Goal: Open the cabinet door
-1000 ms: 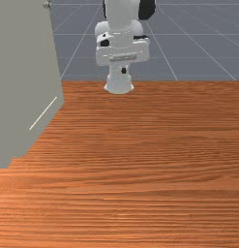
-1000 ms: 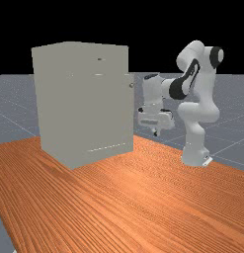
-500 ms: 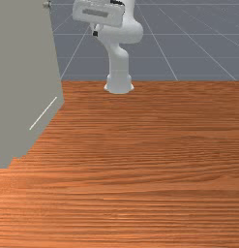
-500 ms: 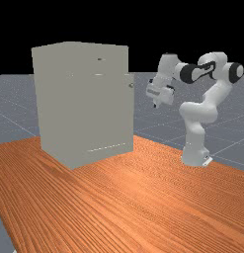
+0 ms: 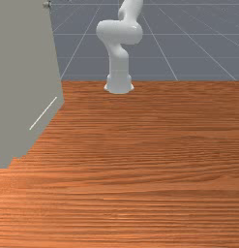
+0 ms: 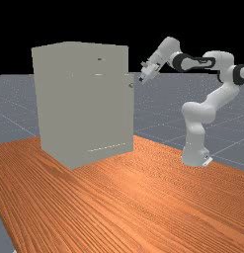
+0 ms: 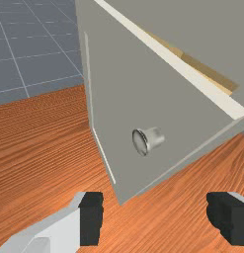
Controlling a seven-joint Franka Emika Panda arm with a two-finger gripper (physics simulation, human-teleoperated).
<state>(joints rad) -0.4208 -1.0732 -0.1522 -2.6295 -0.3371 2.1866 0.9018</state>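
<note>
Fingers point(image 6: 141, 79) wide apart, near the knob point(image 7: 141, 142) (round, silvery) on the cabinet point(image 6: 84, 108)

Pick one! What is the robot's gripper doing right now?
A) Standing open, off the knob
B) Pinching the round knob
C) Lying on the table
A: the gripper has its black-tipped fingers wide apart, and the far view shows a gap to the knob.

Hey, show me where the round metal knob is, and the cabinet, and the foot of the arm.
Knob point(image 7: 140, 142): wrist view, on its round front face.
Cabinet point(image 6: 101, 116): far view, on its grey wall.
Foot of the arm point(image 5: 119, 85): front view, on its white lower part.
</note>
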